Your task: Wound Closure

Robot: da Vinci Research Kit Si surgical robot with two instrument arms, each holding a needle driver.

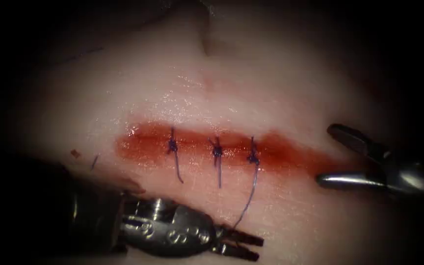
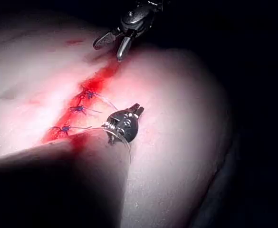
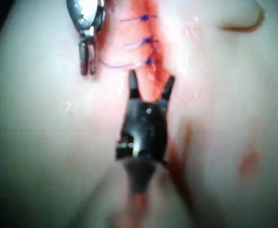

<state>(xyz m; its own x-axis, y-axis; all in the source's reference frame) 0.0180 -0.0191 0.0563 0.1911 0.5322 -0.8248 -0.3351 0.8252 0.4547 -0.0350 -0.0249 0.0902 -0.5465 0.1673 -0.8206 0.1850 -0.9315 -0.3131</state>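
While three knotted stitches (image 1: 217, 149) already sit across the cut (image 1: 231, 147), the thread (image 1: 251, 189) from the rightmost knot runs down the near side of the tissue (image 1: 271, 88) to the left tool (image 1: 241, 244). Its jaws lie close together with the thread's end at their base, so it appears to be clenched on that thread, though the contact itself is too fine to confirm. The right tool (image 1: 322, 154) hovers at the right end of the cut, jaws spread wide and holding nothing; the right wrist view shows the same spread prongs just short of the last knot. I cannot make out the needle anywhere. Red fluid (image 1: 143, 145) pools along the cut, thickest toward its right end.

The risk, as I judge it: if the left tool draws hard on the strand, the knot could cinch into the tissue or tear its edge. The right tool's spread jaws sit near the wound margin and could snag it.
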